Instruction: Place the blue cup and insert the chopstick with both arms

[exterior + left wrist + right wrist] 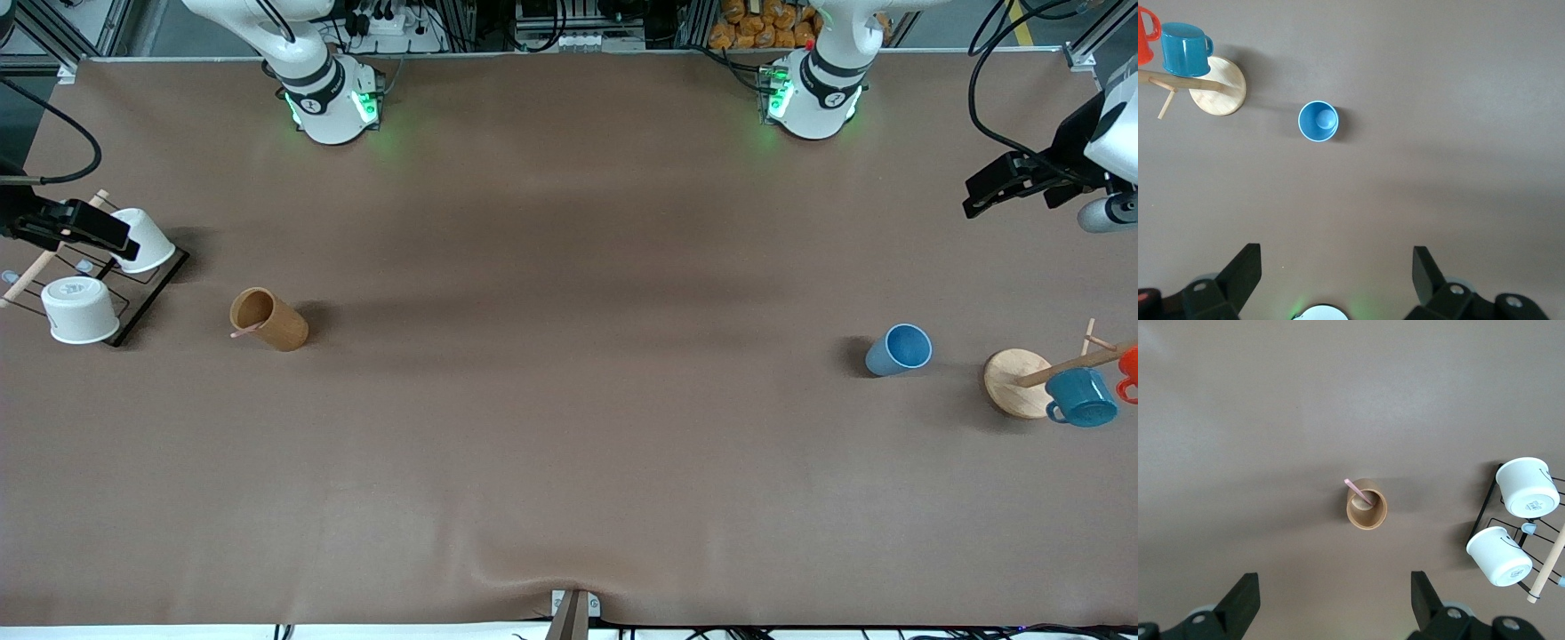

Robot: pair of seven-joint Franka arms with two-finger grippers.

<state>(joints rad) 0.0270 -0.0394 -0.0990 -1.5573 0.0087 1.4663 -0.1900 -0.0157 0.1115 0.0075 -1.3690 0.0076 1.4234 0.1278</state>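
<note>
Both pincers hang high with fingers wide apart and empty: the left pincer (1331, 280) over the left arm's end of the desk (569, 427), the right pincer (1331, 603) over bare table beside the wire rack (133, 289). The blue cup (899, 349) stands upright beside the wooden mug tree (1018, 382); the chopstick (1358, 492) leans in the brown holder (268, 320). Likely first step: lower the left pincer straight over the cup's rim, straddle one wall, close gently
</note>
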